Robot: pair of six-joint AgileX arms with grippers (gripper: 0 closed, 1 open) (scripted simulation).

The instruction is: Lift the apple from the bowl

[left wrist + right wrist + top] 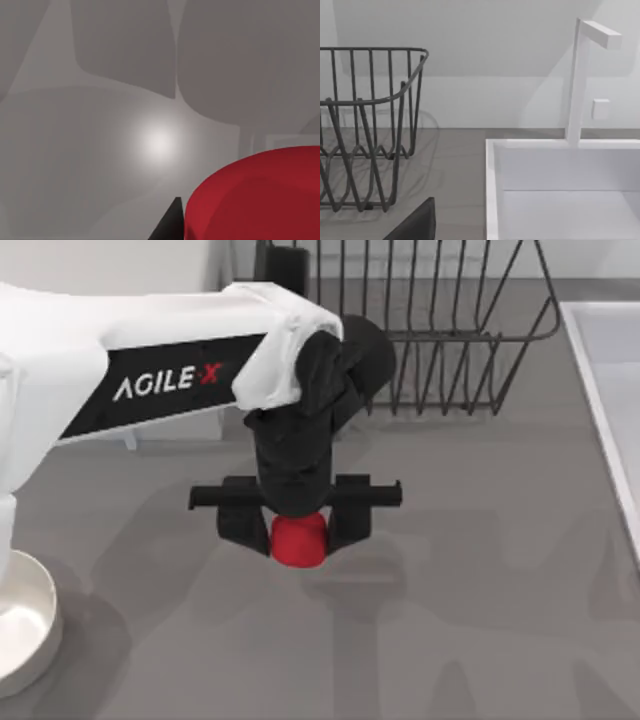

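My left gripper (297, 530) is out over the middle of the grey table (480, 570), fingers closed in on the apple (299, 540), which sits pinched between them, well right of the bowl (30, 625) at the table's left edge. Left wrist view: apple (255, 200) close up beside one dark fingertip (170, 225). Wire rack (440, 330) is at the back, white sink (610, 390) on the right. Right wrist view faces rack (365, 125), sink (492, 190) and faucet (580, 80); can't tell right gripper's state.

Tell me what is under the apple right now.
From above, the apple, gripped by the left gripper, hangs over bare grey table, apart from the bowl at the left edge. The spot straight beneath it is covered by the apple itself.
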